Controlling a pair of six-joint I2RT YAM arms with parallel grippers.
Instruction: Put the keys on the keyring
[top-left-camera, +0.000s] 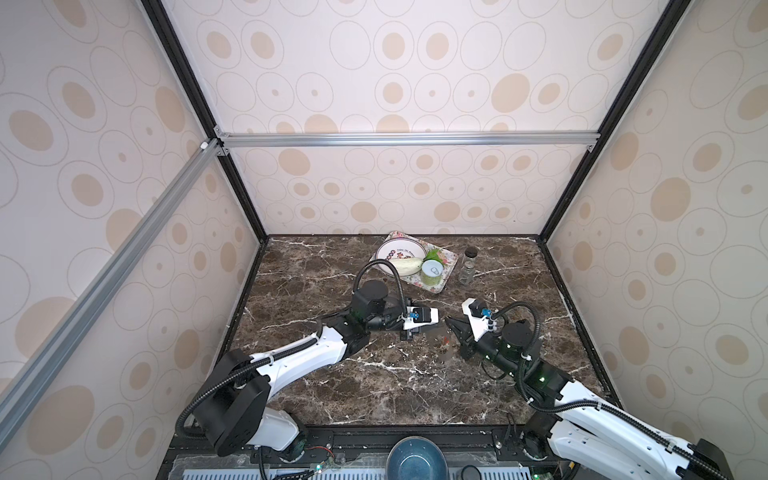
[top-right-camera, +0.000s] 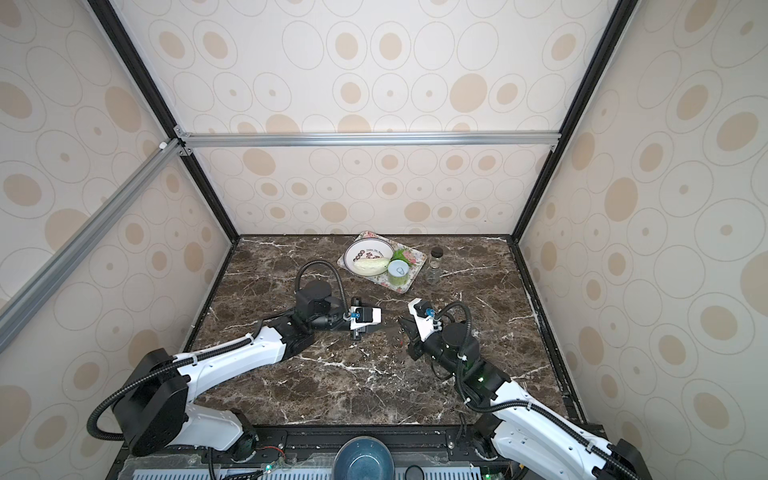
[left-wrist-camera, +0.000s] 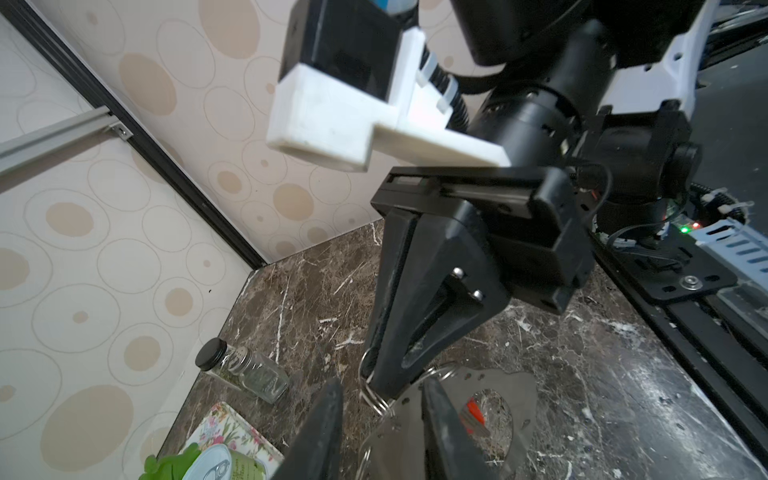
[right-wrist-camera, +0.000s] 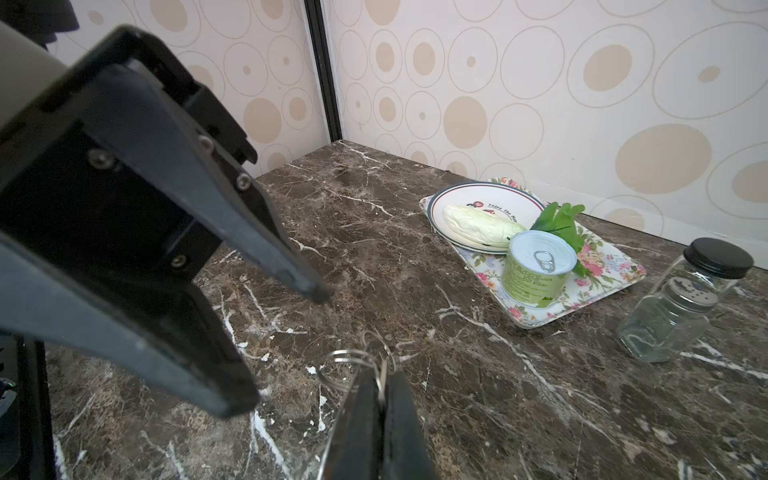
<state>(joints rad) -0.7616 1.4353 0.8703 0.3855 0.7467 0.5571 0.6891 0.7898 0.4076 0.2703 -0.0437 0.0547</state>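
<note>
The right gripper (right-wrist-camera: 380, 386) is clamped shut on a bunch of wire split rings (right-wrist-camera: 353, 358), pinched right at its fingertips, probably so one ring can be worked through a rim hole. The keyring (left-wrist-camera: 515, 399) sits just below and beside that pinch, with a key's red tag (left-wrist-camera: 473, 409) showing at its central hole. The left gripper (right-wrist-camera: 277, 352) faces it closely with its jaws parted, likely ready to steady the keyring. I cannot tell whether it touches it. The black-tagged key is not visible.

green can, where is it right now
In both top views the green can stands on the floral tray at the back of the table, just right of centre, beside the white plate holding the pale cabbage.
</note>
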